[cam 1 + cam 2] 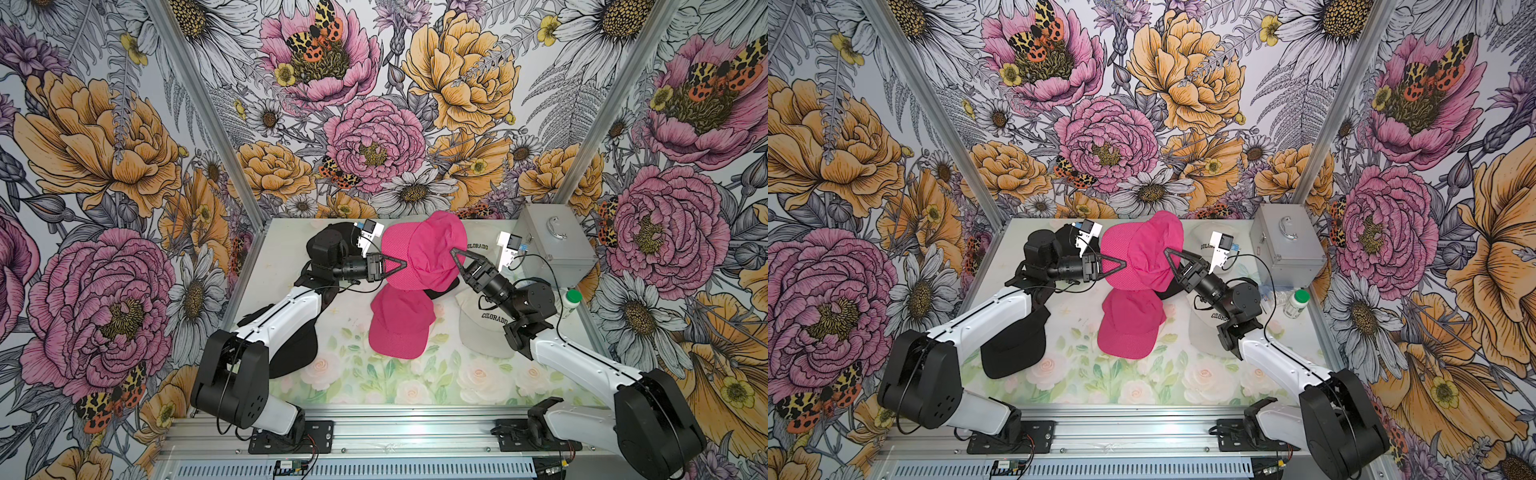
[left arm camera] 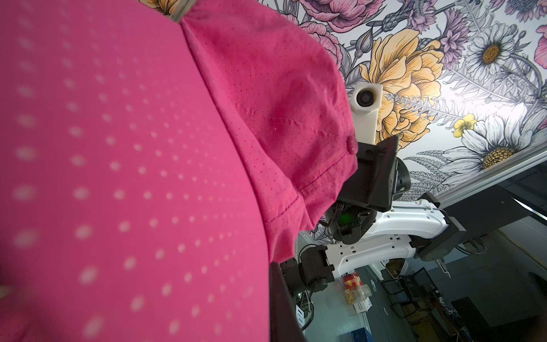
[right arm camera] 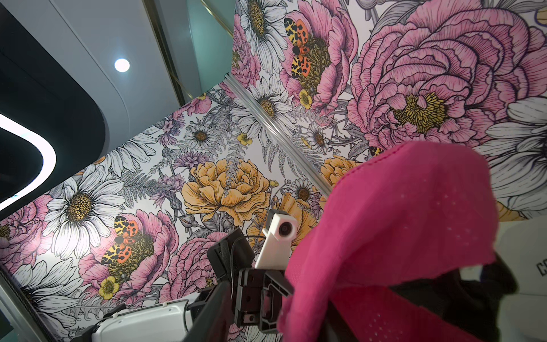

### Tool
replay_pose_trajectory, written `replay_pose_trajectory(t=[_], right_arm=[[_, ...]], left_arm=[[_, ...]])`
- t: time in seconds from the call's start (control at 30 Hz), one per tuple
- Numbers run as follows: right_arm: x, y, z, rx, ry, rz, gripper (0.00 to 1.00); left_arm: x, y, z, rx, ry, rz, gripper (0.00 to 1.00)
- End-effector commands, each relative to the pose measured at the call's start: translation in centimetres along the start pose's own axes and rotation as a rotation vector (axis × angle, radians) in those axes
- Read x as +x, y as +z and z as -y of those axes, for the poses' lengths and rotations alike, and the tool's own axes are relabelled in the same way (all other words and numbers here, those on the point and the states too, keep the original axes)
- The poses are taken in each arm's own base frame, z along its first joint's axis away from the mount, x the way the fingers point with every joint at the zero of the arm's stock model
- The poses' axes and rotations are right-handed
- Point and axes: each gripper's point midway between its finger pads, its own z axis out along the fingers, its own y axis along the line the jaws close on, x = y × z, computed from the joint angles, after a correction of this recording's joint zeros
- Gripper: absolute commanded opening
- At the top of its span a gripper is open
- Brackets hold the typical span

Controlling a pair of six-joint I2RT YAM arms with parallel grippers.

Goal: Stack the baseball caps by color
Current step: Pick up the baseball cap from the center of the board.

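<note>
The silver case (image 1: pixel 557 245) at the far right of the desk (image 1: pixel 374 386) is shut, handle on top, so I can't see inside. I can't make out what the green-lidded bottle (image 1: pixel 571 303) beside it holds either. My left tool (image 1: pixel 404 265) is pressed together on the edge of the raised pink cap (image 1: pixel 424 253), and the right tool (image 1: pixel 454 252) is partly open at its other side. The cap hangs between them above mid-desk, its fabric creased and dotted with small holes. A second pink cap (image 1: pixel 401 328) lies flat on the desk just in front of it. To its right sits a cream cap (image 1: pixel 482 336) lettered COLORADO, partly under my right arm. Another cream cap (image 1: pixel 484 252) shows behind the right tool, its first letter covered. One black cap (image 1: pixel 297 353) is half hidden by my left arm, and another (image 1: pixel 338 227) sits behind the left wrist. I can't identify the dark sliver under the raised cap.
</note>
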Motion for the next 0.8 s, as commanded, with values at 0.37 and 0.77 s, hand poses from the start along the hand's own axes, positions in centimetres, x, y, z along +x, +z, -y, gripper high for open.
replay_pose_trajectory(t=[0.37,0.77], right_arm=[[-1.4,0.2,-0.5,0.006,-0.041,0.015,0.0],[-6.1,-0.5,-9.0,-0.221,-0.165,-0.032,0.0]], left_arm=[[-1.4,-1.1,0.8,0.001,0.048,0.035,0.0],[-1.9,-2.5,-2.0,-0.024,0.018,0.045,0.0]])
